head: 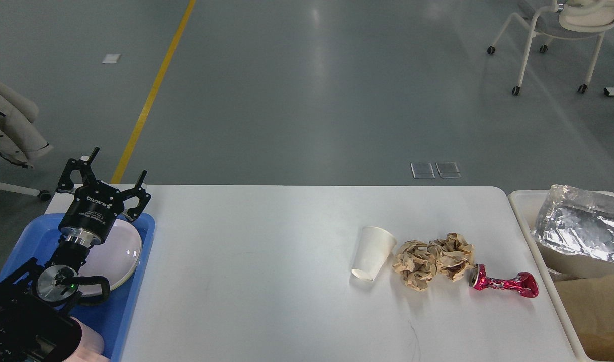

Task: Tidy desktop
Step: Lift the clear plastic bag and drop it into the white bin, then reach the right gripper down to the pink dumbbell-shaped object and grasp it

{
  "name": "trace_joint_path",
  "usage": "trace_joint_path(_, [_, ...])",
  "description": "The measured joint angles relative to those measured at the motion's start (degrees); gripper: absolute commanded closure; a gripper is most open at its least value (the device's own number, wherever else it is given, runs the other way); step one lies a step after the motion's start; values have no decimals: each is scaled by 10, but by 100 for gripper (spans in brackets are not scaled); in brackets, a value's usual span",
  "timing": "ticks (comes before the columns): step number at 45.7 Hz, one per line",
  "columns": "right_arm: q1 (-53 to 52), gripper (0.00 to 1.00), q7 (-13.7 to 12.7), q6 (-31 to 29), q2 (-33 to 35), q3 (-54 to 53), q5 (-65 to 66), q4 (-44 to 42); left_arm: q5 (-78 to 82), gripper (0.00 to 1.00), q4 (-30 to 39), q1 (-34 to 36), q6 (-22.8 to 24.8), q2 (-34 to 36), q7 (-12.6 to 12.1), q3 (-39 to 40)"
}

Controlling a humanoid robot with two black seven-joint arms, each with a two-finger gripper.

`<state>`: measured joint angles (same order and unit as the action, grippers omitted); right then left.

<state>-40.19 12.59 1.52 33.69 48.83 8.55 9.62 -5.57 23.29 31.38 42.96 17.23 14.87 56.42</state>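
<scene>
The white desktop [266, 261] fills the lower middle of the head view, with a thin dark scratch near its front edge. On its right half lie a white paper cup [371, 253] on its side, two crumpled brown paper balls [432, 260] and a crushed red can [504, 284], close together. My left gripper [107, 177] is open and empty, raised above the far end of the blue tray [136, 281] at the table's left edge. A white plate [116, 257] lies in the tray, partly hidden by my arm. My right gripper is out of view.
A cream bin [524, 221] stands against the table's right edge, holding brown paper, with a crinkled foil bag [581, 229] held above it. A pink object [90, 347] sits at the tray's near end. A wheeled chair [558, 35] stands on the floor at the far right.
</scene>
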Motion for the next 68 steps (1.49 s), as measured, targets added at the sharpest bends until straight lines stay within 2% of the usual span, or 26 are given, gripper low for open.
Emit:
trace_joint_path(1, [3,83,0,2,-4,0,-3,-1,0,0,0,0,0,0,0,0])
trace_joint_path(2, [4,73,0,3,-6,0,-6,-2,0,0,0,0,0,0,0,0])
trace_joint_path(3, [5,47,0,4,-9,0,-9,-3,0,0,0,0,0,0,0,0])
trace_joint_path(4, [6,3,0,5,-10,0,-12,-4,0,0,0,0,0,0,1,0])
trace_joint_path(5, [7,0,0,6,-11,0,-14,-4,0,0,0,0,0,0,1,0])
trace_joint_path(20, [-6,0,1,-6,10,0,-20,14,0,0,0,0,0,0,1,0])
trace_joint_path(27, [-93,0,3,-33,63,31,8,87,0,0,0,0,0,0,0,0])
trace_joint_path(32, [-237,0,6,-91,116,78,66,185,0,0,0,0,0,0,0,0])
trace_joint_path(37, [-441,0,7,-169,160,117,142,306,0,0,0,0,0,0,0,0])
trace_joint_path(45, [-756,0,7,-425,156,183,255,469,0,0,0,0,0,0,0,0])
trace_joint_path(50, [-945,0,8,-530,124,189,264,566,0,0,0,0,0,0,0,0])
trace_joint_path(53, [-1031,0,9,-554,107,186,265,618,0,0,0,0,0,0,0,0])
trace_joint_path(58, [-1097,0,12,-564,102,166,256,693,0,0,0,0,0,0,0,0])
trace_joint_path(64, [-1100,0,10,-565,129,140,209,751,0,0,0,0,0,0,0,0])
trace_joint_path(68, [-1042,0,6,-564,135,137,197,762,0,0,0,0,0,0,0,0])
